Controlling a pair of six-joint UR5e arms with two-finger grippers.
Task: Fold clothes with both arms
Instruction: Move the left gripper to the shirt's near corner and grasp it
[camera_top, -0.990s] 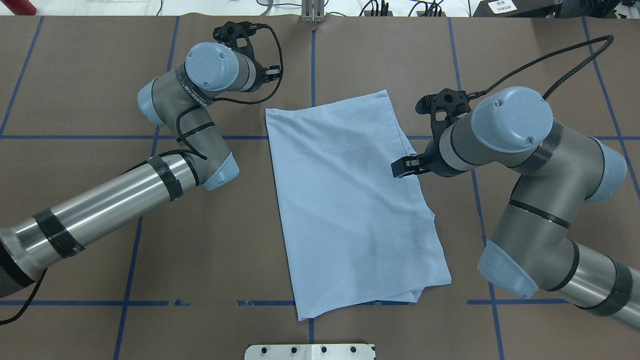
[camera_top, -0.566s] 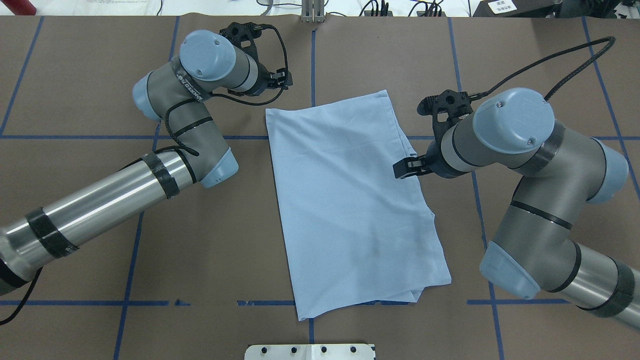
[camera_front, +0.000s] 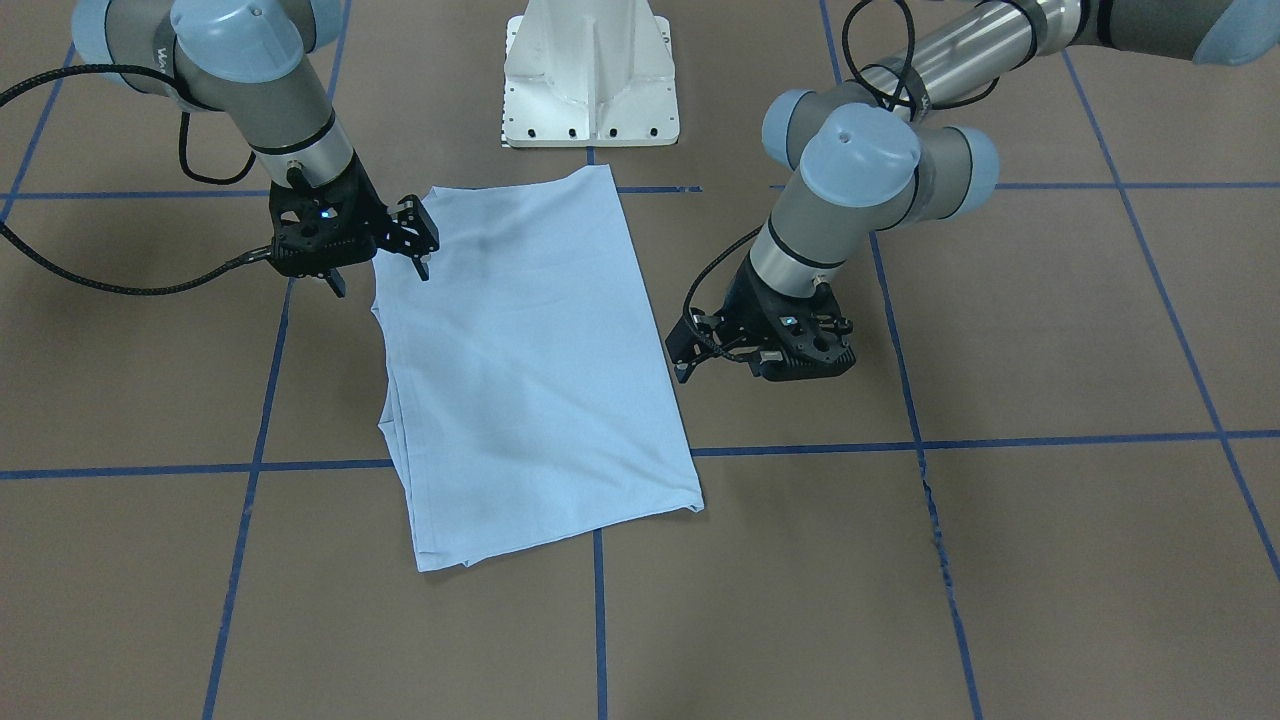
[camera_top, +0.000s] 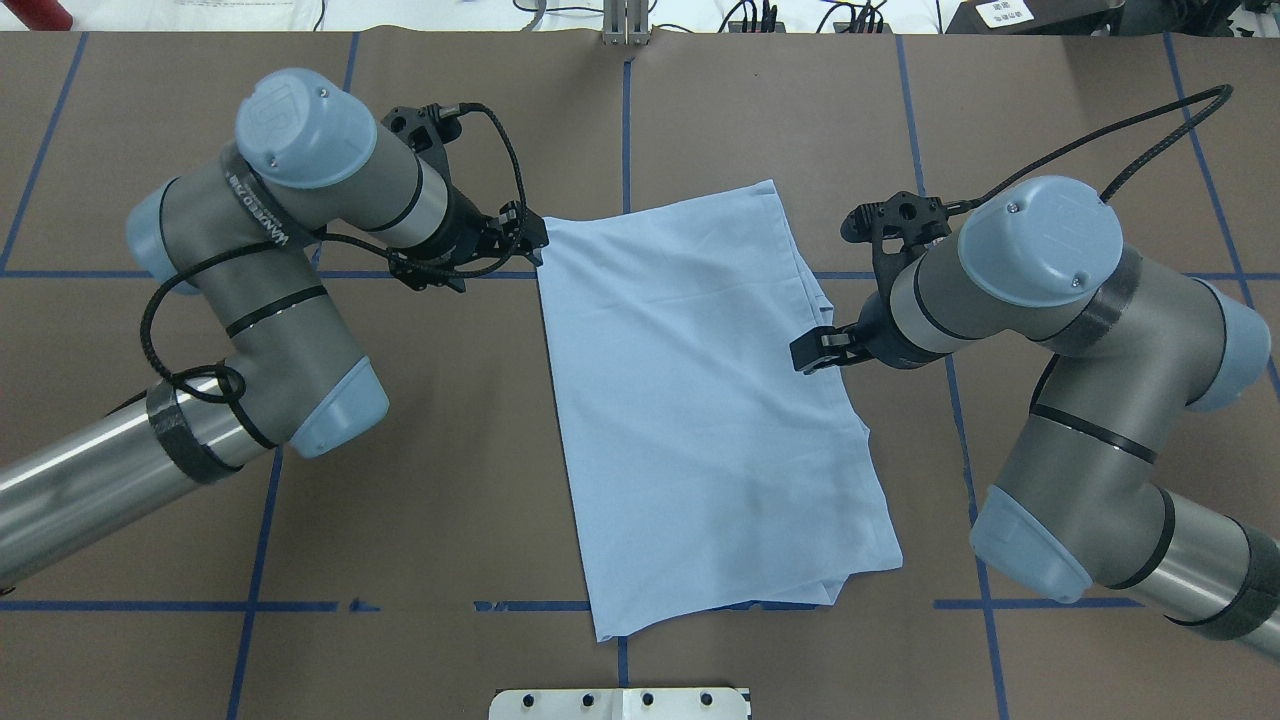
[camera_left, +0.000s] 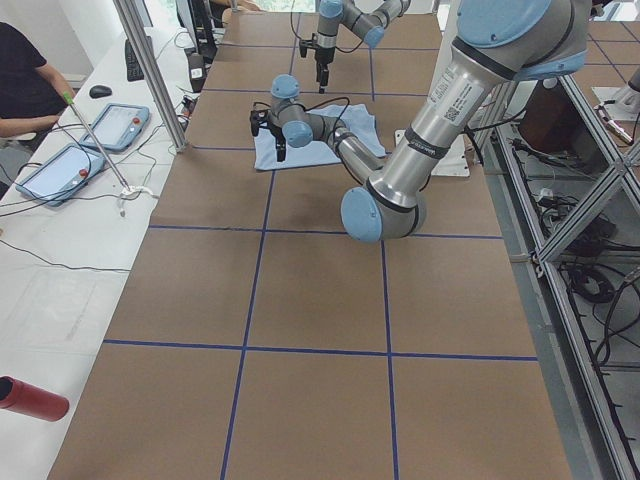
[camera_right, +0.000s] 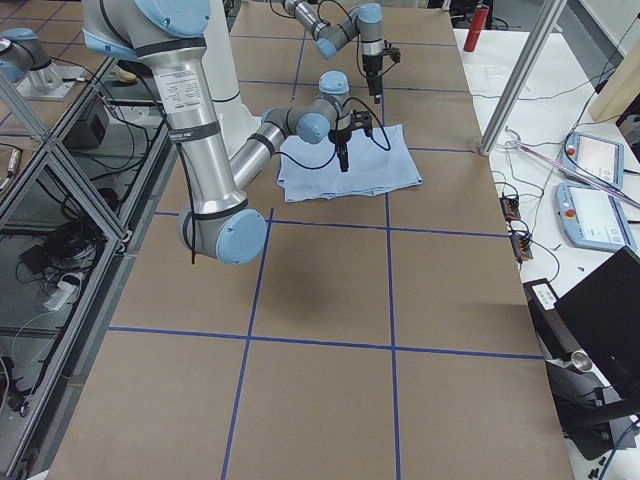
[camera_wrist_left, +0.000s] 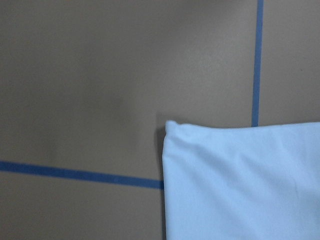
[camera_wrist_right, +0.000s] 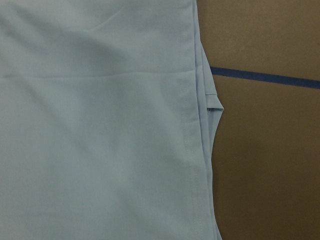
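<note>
The light blue T-shirt (camera_top: 700, 390) lies flat on the table, folded into a long rectangle; its print and collar are hidden. It also shows in the front view (camera_front: 520, 360). My left gripper (camera_top: 492, 262) is open and hovers just outside the shirt's far left corner; the left wrist view shows that corner (camera_wrist_left: 240, 180). My right gripper (camera_top: 835, 348) is open and hovers over the shirt's right edge near the middle, astride it in the front view (camera_front: 382, 272). The right wrist view shows the hemmed edge (camera_wrist_right: 192, 150) with layers beneath.
The brown table (camera_top: 400, 500) has a grid of blue tape lines. The white pedestal base (camera_front: 590, 80) stands at the robot's side, close to the shirt's near end. Operators' tablets (camera_left: 100, 125) lie beyond the far edge.
My left arm has swung back from the far side, bringing its gripper up beside the shirt's far left corner. The right gripper has shifted only slightly. The shirt has not moved.
</note>
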